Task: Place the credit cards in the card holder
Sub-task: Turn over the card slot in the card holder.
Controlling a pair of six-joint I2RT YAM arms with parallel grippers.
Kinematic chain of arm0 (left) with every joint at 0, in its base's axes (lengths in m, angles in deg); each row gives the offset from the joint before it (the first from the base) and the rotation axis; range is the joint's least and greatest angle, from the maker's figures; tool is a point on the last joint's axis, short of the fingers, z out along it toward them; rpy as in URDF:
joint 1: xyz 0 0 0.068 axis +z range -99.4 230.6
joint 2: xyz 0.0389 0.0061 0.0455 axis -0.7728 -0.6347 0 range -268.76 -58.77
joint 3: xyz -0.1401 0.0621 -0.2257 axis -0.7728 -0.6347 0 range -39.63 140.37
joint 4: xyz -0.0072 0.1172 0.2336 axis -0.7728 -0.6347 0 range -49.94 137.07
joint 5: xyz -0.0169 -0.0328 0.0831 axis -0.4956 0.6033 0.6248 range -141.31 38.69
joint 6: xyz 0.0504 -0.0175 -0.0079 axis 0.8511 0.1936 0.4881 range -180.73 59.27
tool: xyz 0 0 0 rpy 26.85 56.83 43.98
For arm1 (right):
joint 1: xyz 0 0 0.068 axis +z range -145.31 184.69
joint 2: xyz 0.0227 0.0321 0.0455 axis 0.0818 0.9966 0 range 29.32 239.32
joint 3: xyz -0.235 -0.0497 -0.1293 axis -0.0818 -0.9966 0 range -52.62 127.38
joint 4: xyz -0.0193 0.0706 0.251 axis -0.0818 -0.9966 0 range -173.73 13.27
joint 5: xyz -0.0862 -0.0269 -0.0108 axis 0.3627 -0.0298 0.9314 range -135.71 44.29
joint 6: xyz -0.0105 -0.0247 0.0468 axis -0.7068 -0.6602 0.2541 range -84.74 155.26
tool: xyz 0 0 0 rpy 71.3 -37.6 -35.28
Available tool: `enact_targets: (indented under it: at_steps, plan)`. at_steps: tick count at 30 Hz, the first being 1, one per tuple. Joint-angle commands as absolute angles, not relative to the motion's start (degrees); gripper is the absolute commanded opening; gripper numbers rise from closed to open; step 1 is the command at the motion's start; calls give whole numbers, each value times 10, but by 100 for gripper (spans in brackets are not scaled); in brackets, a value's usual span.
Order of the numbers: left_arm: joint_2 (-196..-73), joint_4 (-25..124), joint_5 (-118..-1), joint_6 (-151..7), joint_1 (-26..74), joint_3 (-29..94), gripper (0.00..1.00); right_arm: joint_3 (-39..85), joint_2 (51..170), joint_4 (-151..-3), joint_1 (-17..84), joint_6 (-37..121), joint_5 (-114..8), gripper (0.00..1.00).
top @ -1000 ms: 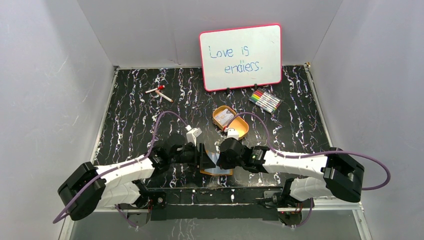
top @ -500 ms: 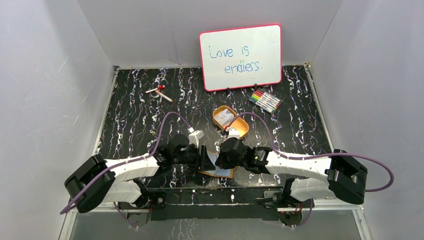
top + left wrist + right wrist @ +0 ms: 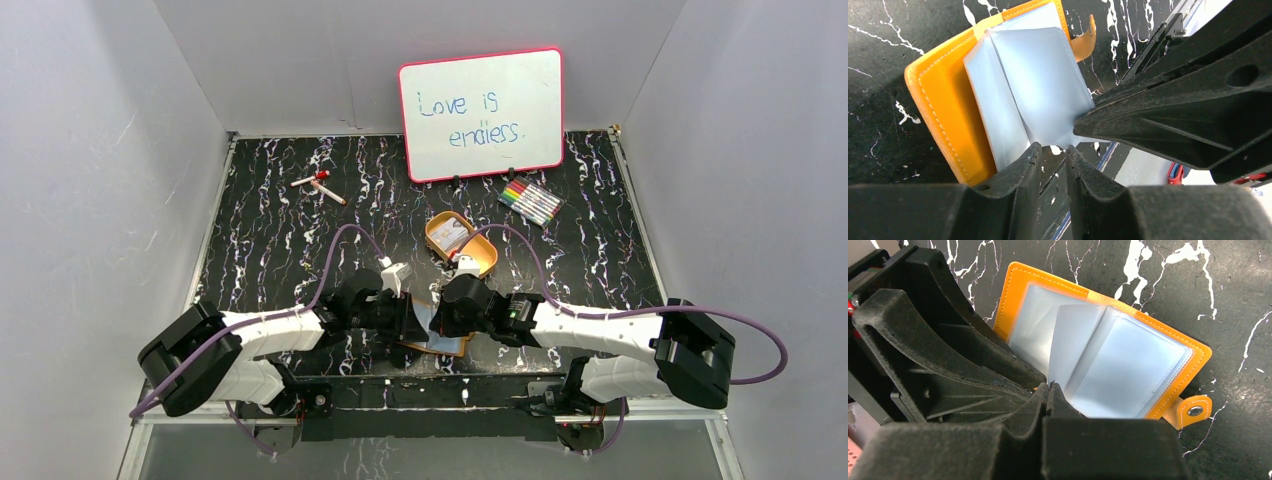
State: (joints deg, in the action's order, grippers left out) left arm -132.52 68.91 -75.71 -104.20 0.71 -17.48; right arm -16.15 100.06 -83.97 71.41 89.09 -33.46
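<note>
The card holder (image 3: 443, 343) lies open near the table's front edge, orange (image 3: 940, 107) (image 3: 1020, 282) with pale blue-grey clear sleeves. My right gripper (image 3: 1048, 386) (image 3: 437, 318) is shut on the lower edge of a sleeve (image 3: 1070, 337), which stands up from the fold. My left gripper (image 3: 1053, 148) (image 3: 408, 320) faces it from the left. Its jaws are open by a narrow gap at the sleeves' lower edge, with only table showing between them. Pale credit cards (image 3: 452, 238) lie in the oval tin tray (image 3: 482, 256) behind the grippers.
A whiteboard (image 3: 481, 113) leans on the back wall, with a pack of coloured markers (image 3: 530, 201) in front of it. A red-capped pen (image 3: 318, 184) lies at the back left. The holder's snap tab (image 3: 1193, 411) sticks out at its right.
My left arm has come down toward the card holder, and its jaws have narrowed. The right gripper has stayed shut at the sleeve.
</note>
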Motion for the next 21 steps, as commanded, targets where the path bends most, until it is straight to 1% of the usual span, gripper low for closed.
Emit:
enact_targets:
  at_steps: [1,4,6,8,10,12,16,21]
  plan:
    - [-1326,710,-764,-1036,4,-157,24,-168,993,-810,711,896,-334,0]
    - [-1333,715,-771,-1041,4,-153,35,-169,991,-809,711,896,-334,0]
    - [-1333,724,-775,-1046,4,-156,40,-168,990,-808,711,897,-334,0]
    - [-1333,734,-778,-1050,3,-159,43,-170,987,-804,711,900,-334,0]
    - [-1334,739,-779,-1051,3,-160,42,-172,986,-800,711,902,-335,0]
    - [-1338,742,-781,-1051,3,-161,37,-174,986,-795,711,904,-336,0]
    - [-1339,750,-784,-1055,3,-163,23,-173,990,-791,711,905,-339,0]
    - [-1342,751,-785,-1053,2,-162,0,-173,990,-791,710,905,-340,0]
